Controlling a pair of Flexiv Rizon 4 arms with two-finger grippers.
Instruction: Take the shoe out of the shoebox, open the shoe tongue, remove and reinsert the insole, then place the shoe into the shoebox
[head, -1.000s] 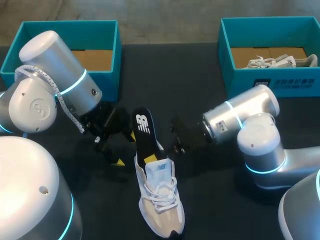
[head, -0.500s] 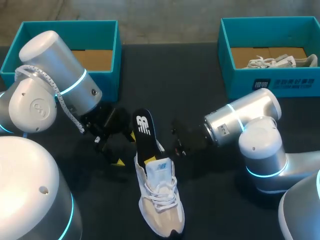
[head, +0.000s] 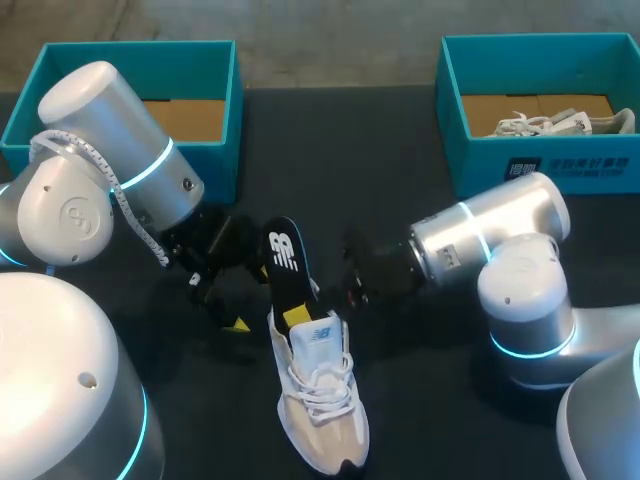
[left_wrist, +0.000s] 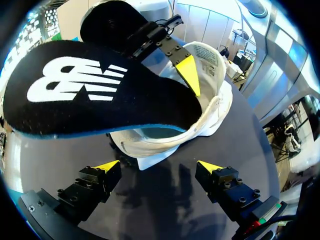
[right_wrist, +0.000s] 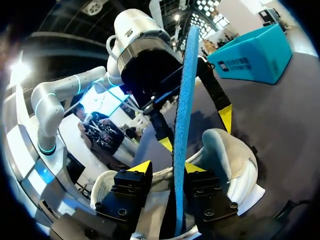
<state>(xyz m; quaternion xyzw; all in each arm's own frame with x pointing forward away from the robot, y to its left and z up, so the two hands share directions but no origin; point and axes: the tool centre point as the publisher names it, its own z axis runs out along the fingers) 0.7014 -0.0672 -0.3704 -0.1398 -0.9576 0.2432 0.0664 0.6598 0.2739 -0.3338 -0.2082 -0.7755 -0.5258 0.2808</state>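
Since a second ago the right tool (right_wrist: 167, 167) has opened partway, while it stays at the insole (head: 284, 258). It straddles the upright insole, one finger against it and a slim gap at the other. The left tool (left_wrist: 159, 167) hangs wide open and empty beside the shoe (head: 315, 400), which lies on the table (head: 400, 150) between the arms.

Shoe (head: 325, 430): white and beige, white laces (head: 320, 385), black toe sole. Insole (head: 283, 250): black top with white logo, blue underside. 2 boxes (head: 236, 110) (head: 480, 165): teal outside, brown inside. Table (head: 340, 150): black. Arms (head: 100, 160) (head: 500, 230): white, each with glowing cyan rings.
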